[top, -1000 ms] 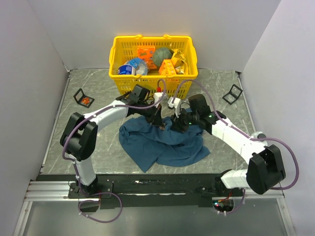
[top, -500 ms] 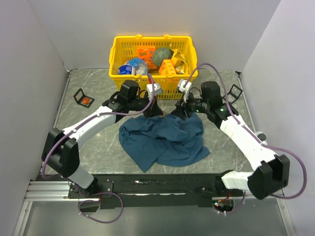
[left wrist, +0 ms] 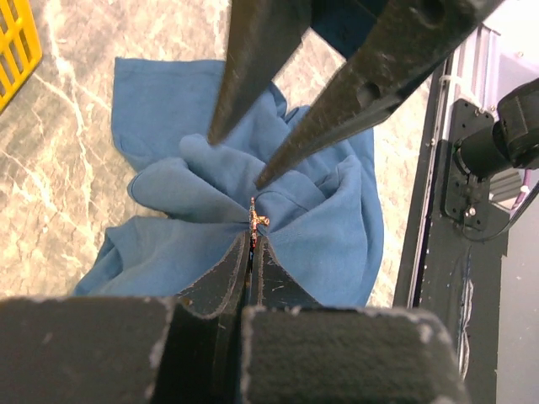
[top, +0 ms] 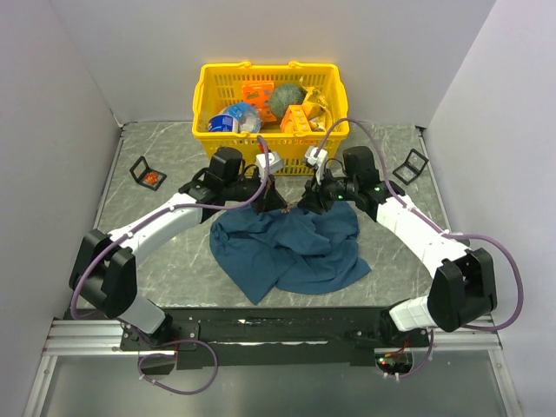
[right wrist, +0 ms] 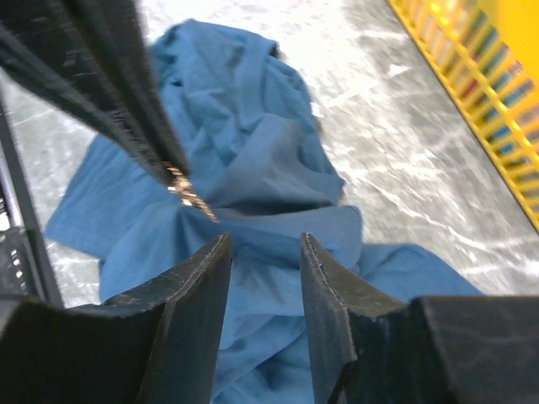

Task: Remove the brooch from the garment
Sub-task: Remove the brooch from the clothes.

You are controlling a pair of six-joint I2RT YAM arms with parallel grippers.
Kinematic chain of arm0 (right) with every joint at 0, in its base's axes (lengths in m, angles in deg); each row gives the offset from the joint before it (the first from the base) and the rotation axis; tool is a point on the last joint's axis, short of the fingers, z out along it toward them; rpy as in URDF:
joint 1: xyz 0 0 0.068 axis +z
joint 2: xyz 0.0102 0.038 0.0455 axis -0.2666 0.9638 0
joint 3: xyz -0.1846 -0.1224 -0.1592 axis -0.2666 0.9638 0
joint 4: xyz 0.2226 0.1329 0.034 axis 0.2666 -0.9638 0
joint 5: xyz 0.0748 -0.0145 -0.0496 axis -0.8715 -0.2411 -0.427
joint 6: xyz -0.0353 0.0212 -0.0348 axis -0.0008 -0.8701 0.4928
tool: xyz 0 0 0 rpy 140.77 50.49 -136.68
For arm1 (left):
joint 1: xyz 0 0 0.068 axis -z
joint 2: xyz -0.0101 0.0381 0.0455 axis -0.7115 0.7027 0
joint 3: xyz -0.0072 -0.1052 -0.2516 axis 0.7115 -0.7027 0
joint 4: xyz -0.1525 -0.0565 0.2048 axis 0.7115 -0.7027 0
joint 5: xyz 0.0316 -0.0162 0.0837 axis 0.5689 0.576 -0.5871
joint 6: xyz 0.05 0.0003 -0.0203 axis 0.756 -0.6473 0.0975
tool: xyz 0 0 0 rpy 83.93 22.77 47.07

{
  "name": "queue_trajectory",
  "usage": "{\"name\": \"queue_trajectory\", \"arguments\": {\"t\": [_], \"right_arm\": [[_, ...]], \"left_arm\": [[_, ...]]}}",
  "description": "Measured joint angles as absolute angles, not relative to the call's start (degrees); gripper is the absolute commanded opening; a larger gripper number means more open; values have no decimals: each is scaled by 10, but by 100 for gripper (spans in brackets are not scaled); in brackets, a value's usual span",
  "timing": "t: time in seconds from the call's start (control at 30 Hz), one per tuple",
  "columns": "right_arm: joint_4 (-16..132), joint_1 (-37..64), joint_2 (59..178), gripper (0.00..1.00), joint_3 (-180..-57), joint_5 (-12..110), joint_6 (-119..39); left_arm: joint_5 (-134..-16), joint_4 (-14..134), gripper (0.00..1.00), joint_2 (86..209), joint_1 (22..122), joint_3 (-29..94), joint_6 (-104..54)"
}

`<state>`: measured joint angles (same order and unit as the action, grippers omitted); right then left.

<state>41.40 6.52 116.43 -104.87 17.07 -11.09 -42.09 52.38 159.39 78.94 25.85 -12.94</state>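
Found the left gripper [left wrist: 252,242] pinched closed on the brooch [left wrist: 256,220], with a red sliver visible between the pads and a gilt part projecting just past the tips. Found the garment [left wrist: 320,236] lying slack on the table below, the brooch held clear above it. Located the right gripper [right wrist: 264,244] parted to a moderate gap, holding nothing, poised near the brooch without touching. Placed the brooch ahead of the right fingertips and toward the upper left in the right wrist view; in the top view, between the two grippers at the garment's far edge, short of the yellow basket [top: 217,137]. Read the long axis of the gilt part as running diagonally from the left tips out toward the right gripper. Judged the left arm nearer, in contact; judged the coming move as dependent on the right jaws closing on the brooch itself, square to that axis.
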Motion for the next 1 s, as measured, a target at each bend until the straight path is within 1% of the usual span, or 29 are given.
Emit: {"name": "queue_trajectory", "arguments": {"t": [0.17,0.4,0.5,0.53,0.6,0.63,0.67,1.0], "right_arm": [[407,65,1165,40,-1049,119,-91],[400,65,1172,39,-1049,73,-72],[400,65,1177,33,-1049,61,-67],[400,65,1180,28,-1049,58,-66],[397,65,1185,24,-1049,48,-63],[396,65,1187,20,-1049,45,-62],[395,65,1189,19,-1049,42,-61],[393,65,1189,19,-1049,33,-59]], "left_arm": [[-415,535,1,1594,789,256,-141],[-403,541,1,1594,789,255,-147],[-398,541,1,1594,789,255,-149],[-397,542,1,1594,789,255,-149],[-394,542,1,1594,789,255,-150],[-394,542,1,1594,789,255,-150],[-393,542,1,1594,789,255,-150],[-385,543,1,1594,789,253,-150]]}}
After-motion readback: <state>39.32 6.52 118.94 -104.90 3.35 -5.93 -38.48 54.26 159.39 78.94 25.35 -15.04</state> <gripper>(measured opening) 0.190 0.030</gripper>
